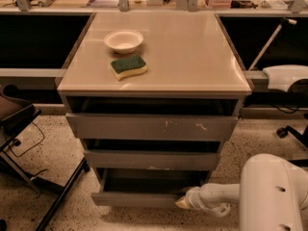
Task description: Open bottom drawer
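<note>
The gripper, its hold impossible to tell, sits at the right end of the partly open bottom drawer.

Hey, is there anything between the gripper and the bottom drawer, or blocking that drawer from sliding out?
Nothing visible. The white gripper sits at the right end of the plain grey bottom drawer front, and the black chair leg lies left of its path.

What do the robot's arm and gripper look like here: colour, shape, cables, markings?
The arm is smooth white: a bulky rounded casing with small dark holes, narrowing to a cylindrical wrist. The gripper, at the right end of the plain grey bottom drawer front, ends in a cream tapered tip. No cables or markings show.
</note>
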Controlling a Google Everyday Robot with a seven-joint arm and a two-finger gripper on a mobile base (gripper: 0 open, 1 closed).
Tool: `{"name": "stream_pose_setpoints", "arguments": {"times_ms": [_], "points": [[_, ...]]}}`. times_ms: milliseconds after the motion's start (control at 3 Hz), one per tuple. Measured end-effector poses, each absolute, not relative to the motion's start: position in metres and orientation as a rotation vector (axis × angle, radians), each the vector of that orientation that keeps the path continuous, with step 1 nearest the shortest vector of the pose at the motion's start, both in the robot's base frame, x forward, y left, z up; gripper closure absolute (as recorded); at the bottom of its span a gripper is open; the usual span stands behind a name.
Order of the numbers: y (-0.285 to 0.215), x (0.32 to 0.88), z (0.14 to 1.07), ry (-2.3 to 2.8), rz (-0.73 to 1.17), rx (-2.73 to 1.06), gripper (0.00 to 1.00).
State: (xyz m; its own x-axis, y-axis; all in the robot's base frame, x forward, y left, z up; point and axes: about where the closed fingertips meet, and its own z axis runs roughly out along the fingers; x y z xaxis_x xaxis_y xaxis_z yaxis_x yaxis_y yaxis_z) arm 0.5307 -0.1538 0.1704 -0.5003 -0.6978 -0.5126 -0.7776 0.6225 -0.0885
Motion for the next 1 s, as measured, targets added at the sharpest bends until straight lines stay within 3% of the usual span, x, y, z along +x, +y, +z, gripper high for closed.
{"name": "stream_pose_setpoints", "arguments": {"times_ms": [1000], "points": [[-0.155, 0.507, 0.172, 2.335, 0.182, -1.154, 1.00]]}}
